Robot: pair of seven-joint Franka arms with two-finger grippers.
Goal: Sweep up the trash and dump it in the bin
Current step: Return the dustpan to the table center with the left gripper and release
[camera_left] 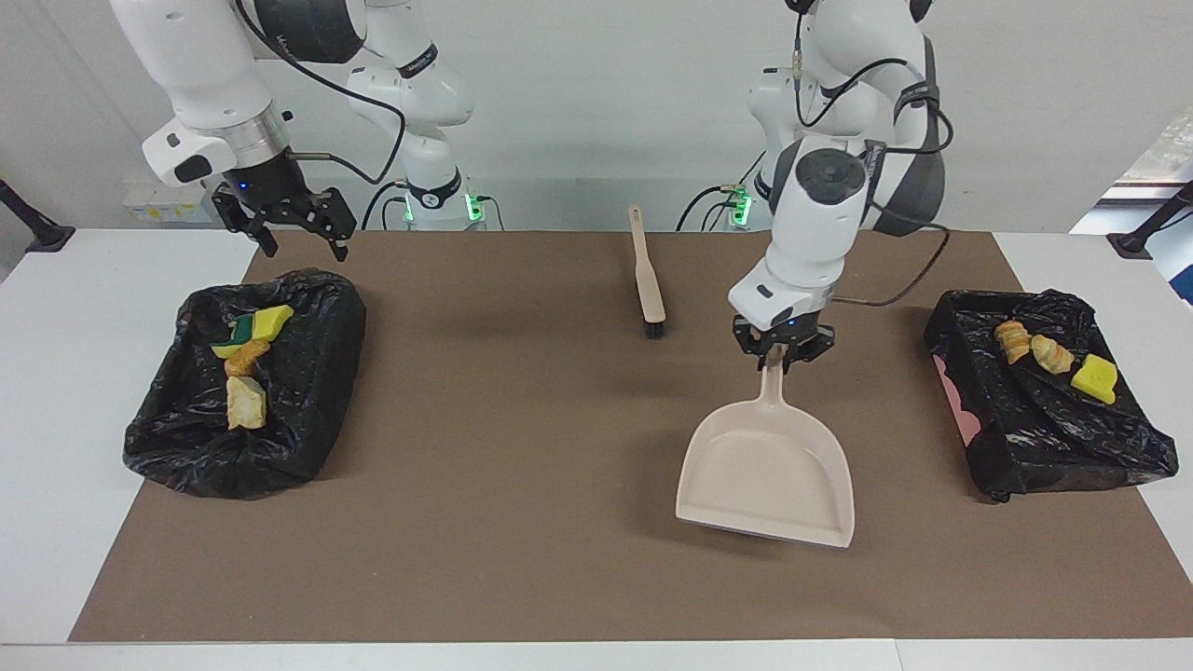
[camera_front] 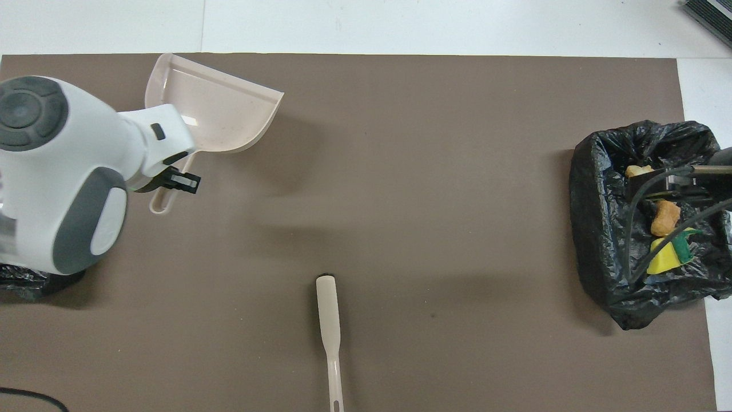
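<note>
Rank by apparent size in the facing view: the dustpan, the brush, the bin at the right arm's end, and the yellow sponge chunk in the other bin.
1. Bin at the right arm's end.
2. Dustpan, slightly smaller than the bin, though it lies closer to the camera.
3. Brush, long but thin.
4. Yellow sponge chunk, clearly smallest.

I count two black-lined bins (camera_left: 247, 382) (camera_left: 1044, 401), seven trash scraps (camera_left: 246, 403), one dustpan (camera_left: 766, 471), one brush (camera_left: 647, 275).

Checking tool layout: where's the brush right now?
The brush lies flat on the brown mat, mid-table, nearer to the robots than the dustpan, untouched by either hand.
</note>
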